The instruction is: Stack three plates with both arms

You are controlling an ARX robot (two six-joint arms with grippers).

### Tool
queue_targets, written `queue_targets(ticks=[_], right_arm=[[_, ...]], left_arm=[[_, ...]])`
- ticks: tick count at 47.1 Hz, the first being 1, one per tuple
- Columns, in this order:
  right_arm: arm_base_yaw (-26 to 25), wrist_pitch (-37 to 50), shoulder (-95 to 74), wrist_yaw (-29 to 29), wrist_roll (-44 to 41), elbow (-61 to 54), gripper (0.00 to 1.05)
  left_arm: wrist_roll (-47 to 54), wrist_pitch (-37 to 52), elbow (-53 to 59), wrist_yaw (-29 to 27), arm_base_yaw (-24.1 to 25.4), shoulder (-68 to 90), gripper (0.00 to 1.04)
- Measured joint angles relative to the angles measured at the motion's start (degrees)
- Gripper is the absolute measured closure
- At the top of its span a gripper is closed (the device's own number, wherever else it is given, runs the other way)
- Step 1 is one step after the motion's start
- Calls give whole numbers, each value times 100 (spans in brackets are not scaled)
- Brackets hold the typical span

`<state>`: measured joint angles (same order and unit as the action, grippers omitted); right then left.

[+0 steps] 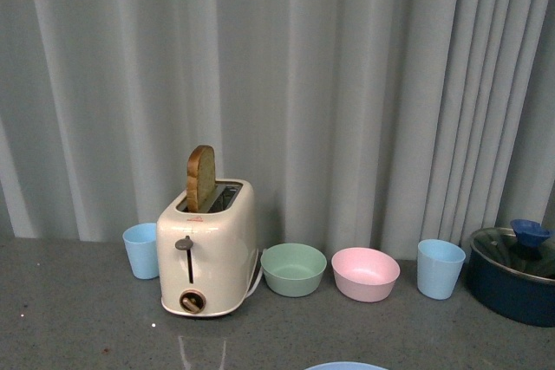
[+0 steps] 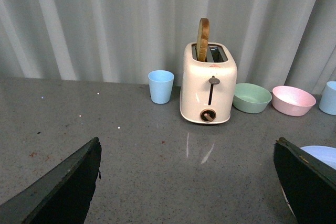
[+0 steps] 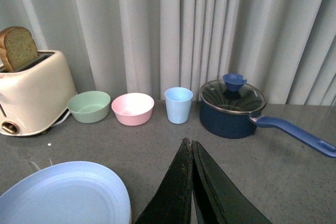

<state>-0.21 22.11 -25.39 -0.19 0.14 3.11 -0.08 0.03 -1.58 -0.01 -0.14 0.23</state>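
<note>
A light blue plate [image 3: 63, 192] lies flat on the grey counter [image 3: 294, 182]. In the right wrist view it sits just beside my right gripper [image 3: 188, 143], whose black fingers are pressed together with nothing between them. The plate's edge [image 2: 321, 156] also shows past one finger [image 2: 307, 182] of my left gripper [image 2: 186, 141], which is open wide over bare counter and holds nothing. A sliver of the plate's rim [image 1: 345, 366] shows at the bottom of the front view, where neither arm appears. The pink and cream plates are out of view.
Along the curtain stand a blue cup [image 1: 140, 249], a cream toaster [image 1: 208, 250] with a bread slice [image 1: 200, 178], a green bowl [image 1: 293, 269], a pink bowl [image 1: 365, 273], another blue cup [image 1: 440, 268] and a lidded dark blue pot [image 3: 232, 109] with a long handle [image 3: 299, 134].
</note>
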Motion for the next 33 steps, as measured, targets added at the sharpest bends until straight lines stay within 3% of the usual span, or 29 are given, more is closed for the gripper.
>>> queue_targets(ticks=[33], right_arm=[[2, -1165, 1517, 13, -2, -280, 102]], left_arm=[[0, 0, 0, 0, 0, 0, 7]])
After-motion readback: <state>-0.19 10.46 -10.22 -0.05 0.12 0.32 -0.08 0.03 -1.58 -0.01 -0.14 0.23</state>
